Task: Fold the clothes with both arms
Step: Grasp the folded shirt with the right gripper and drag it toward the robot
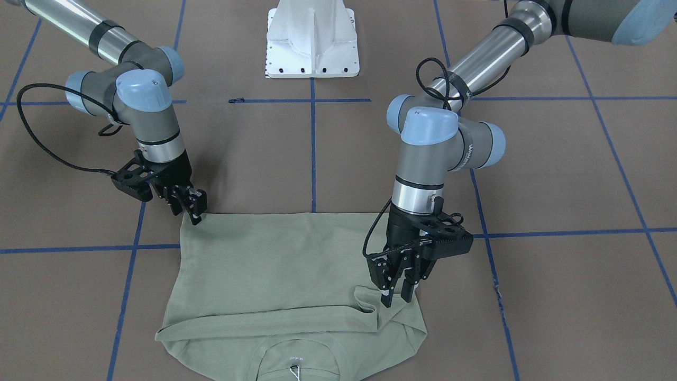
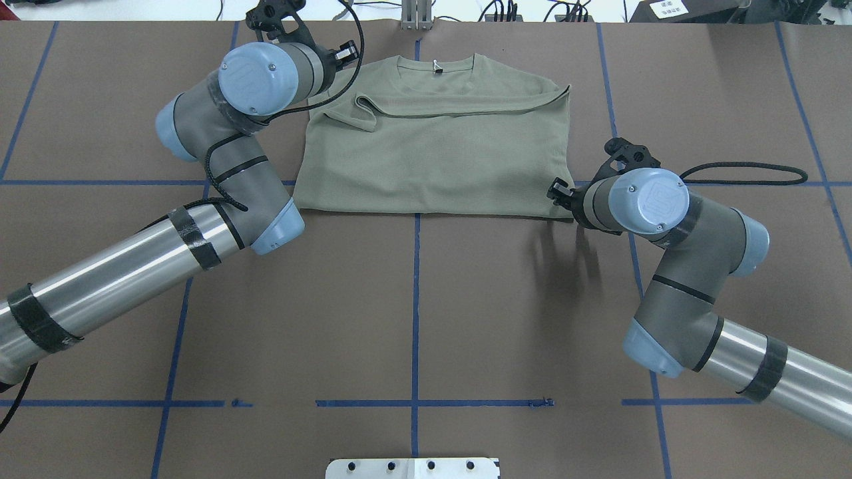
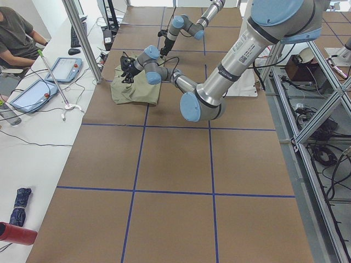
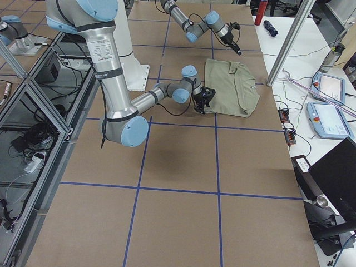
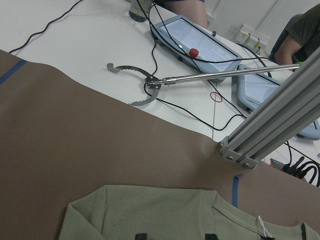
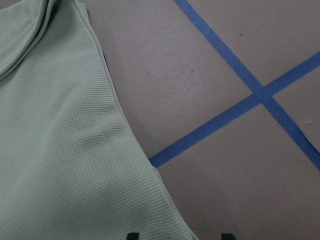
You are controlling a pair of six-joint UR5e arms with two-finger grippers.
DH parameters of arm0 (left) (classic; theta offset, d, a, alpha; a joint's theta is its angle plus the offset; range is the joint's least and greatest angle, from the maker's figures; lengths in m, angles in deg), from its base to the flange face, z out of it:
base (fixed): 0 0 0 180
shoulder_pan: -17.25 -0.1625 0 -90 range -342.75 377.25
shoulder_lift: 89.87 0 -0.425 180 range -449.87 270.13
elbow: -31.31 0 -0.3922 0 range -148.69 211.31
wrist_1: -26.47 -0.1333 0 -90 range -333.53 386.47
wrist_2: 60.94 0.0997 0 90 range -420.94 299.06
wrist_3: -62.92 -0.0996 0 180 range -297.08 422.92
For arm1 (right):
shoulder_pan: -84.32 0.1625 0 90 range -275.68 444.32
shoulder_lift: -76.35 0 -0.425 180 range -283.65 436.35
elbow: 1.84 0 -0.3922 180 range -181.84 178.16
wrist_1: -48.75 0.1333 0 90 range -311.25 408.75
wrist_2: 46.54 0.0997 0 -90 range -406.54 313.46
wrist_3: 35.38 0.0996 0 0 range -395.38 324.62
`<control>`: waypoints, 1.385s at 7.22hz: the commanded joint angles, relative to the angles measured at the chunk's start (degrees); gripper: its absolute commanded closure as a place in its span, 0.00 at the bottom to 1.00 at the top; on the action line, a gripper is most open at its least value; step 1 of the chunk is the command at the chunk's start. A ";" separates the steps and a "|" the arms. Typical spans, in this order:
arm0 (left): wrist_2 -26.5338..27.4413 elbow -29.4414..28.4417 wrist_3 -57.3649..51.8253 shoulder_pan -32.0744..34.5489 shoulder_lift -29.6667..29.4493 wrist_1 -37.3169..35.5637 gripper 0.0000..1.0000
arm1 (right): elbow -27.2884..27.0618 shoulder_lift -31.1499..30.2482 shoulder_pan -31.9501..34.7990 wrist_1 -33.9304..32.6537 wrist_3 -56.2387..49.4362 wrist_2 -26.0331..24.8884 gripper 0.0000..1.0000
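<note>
Item 1, my left gripper (image 1: 395, 296): fingers apart, holding nothing. The tips are raised well above the shirt (image 2: 439, 159) beside a turned-over cuff (image 2: 363, 108), at the shirt's 10 o'clock, not touching it. The clock is read in the overhead view, with 12 pointing away from my base (image 1: 313, 39). Item 2, my right gripper (image 1: 194, 214): fingers likewise apart and empty, straddling the shirt's edge at its 4 o'clock corner, one tip over cloth and the other over bare table (image 2: 413, 299). Item 3, shirt: sage green, lying flat at the table's 12 o'clock in a rough rectangle. A folded layer reaches to just short of the collar (image 2: 466, 63), which lies at the far edge with a small white tag (image 2: 437, 66). Item 4, left arm (image 2: 219, 133): enters from 8 o'clock, wrist beside the shirt's 10 o'clock side. Item 5, right arm (image 2: 665, 219): enters from 4 o'clock, wrist just beside the shirt. Item 6, table: brown, crossed by blue tape lines (image 2: 416, 313). Item 7, white bench (image 5: 75, 35) beyond 12 o'clock: a tablet (image 5: 195, 42), cables, a reacher tool (image 5: 200, 77).
</note>
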 commanded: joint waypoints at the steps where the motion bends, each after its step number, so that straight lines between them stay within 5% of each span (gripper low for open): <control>1: 0.00 0.00 0.03 -0.02 0.05 -0.07 0.51 | -0.31 0.06 -0.15 0.09 1.56 0.06 1.00; 4: 0.00 0.00 0.03 -0.02 0.05 0.02 0.51 | -5.72 -2.12 0.11 -0.44 1.04 0.84 1.00; 6: -0.78 3.13 0.03 -0.28 2.49 0.54 0.51 | -19.30 -13.85 -2.59 -1.66 1.47 2.94 1.00; 8: -9.19 11.04 0.21 -0.46 6.54 0.11 0.51 | -34.09 -25.82 -11.97 -4.74 8.45 5.05 1.00; 10: -13.25 15.80 3.35 -2.99 8.48 0.02 0.51 | -39.32 -28.67 -22.42 -6.49 15.34 7.87 1.00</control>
